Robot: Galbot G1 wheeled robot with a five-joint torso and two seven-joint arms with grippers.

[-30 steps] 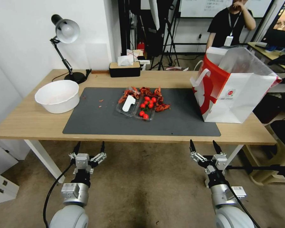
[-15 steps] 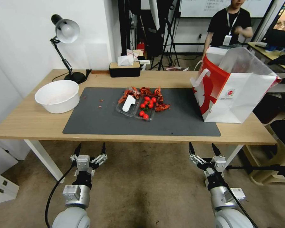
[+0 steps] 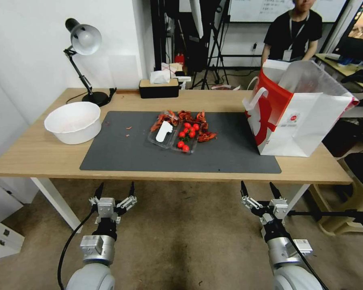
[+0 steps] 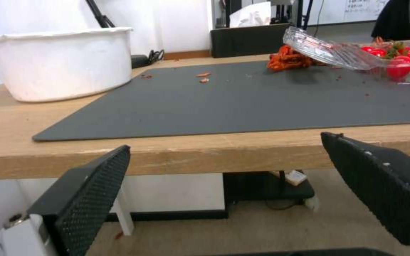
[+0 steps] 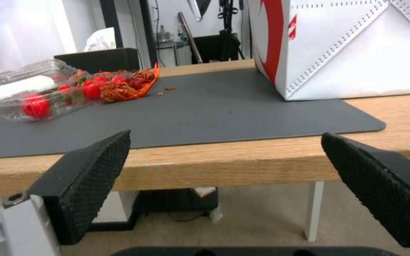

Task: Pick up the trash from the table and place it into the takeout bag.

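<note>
1. The takeout bag (image 3: 298, 117) is a big white paper carrier with red side panels, white loop handles and a small red logo on its front. It stands upright with its mouth open at the right end of the counter (image 3: 40, 153), one corner on the dark grey mat (image 3: 129, 157).
2. The counter itself is long, light wood on white legs.
3. At the mat's middle lies a clear tray (image 3: 174, 136) with cherry tomatoes and a white strip, red shells (image 3: 193, 119) heaped just behind it. A deep white bowl (image 3: 73, 121) sits at the left end, beside a desk lamp (image 3: 84, 60); a black tissue box (image 3: 158, 88) stands at the far edge.
4. My left gripper (image 3: 113, 188) hangs below the counter's near edge on the left with its jaws spread wide and nothing between them. My right gripper (image 3: 257, 187) hangs the same way on the right, jaws wide and empty.
5. My left wrist view looks level across the mat: the bowl's side (image 4: 58, 64), small red crumbs (image 4: 203, 77) and the tray's tilted lid (image 4: 328, 49).
6. My right wrist view brings the bag's lower corner (image 5: 357, 49) close, with perforated fold lines on the paper, and the tomatoes (image 5: 36, 105) from the side.
7. Against half a second ago, bag, tray and bowl lie where they were, and both my grippers hang in the same spots.
</note>
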